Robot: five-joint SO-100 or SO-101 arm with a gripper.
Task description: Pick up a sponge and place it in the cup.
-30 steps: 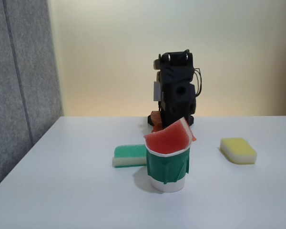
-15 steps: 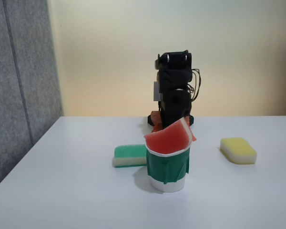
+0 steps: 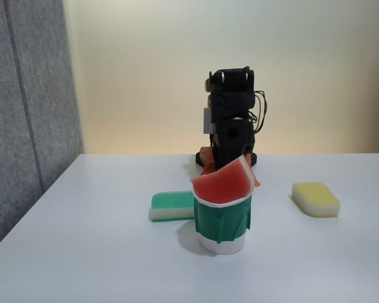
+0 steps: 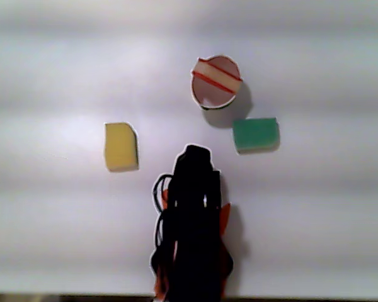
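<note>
With no readable writing anywhere, the sponge [image 3: 223, 183] sits wedged in the mouth of the cup [image 3: 222, 224] on the table [image 3: 82, 252], while the folded arm [image 3: 232, 120] hides whether its fingers are parted.
</note>
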